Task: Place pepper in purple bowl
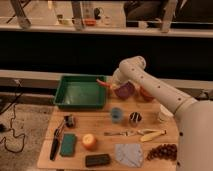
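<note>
The pepper (103, 83), slim and orange-red, sticks out to the left of my gripper (111, 85), which is shut on it. I hold it above the right rim of the green tray (80, 93), just left of the purple bowl (125, 90). The purple bowl stands at the back of the wooden table, partly covered by my wrist. The orange-red bowl (146, 94) sits right of it, mostly behind my arm.
On the table stand a blue cup (117, 115), a small dark can (135, 118) and a white cup (165, 114). In front lie a round orange fruit (89, 141), banana (151, 135), knife (120, 133), grapes (162, 151), green sponge (68, 144), grey cloth (129, 154) and black block (97, 160).
</note>
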Motion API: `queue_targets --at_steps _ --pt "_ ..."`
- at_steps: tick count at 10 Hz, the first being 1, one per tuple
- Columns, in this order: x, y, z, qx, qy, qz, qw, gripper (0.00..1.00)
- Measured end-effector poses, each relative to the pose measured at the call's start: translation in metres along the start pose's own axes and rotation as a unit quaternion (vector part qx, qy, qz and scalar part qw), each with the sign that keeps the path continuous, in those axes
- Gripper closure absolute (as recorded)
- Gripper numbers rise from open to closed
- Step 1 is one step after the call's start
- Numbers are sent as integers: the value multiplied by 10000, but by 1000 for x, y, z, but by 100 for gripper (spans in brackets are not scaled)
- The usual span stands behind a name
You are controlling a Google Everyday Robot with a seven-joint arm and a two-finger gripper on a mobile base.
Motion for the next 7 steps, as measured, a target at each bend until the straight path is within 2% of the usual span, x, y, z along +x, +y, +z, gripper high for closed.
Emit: queue_targets --at_steps 4,7 --pt "17 -4 5 9 245 151 9996 100" --pt "26 -22 14 49 395 250 9989 100"
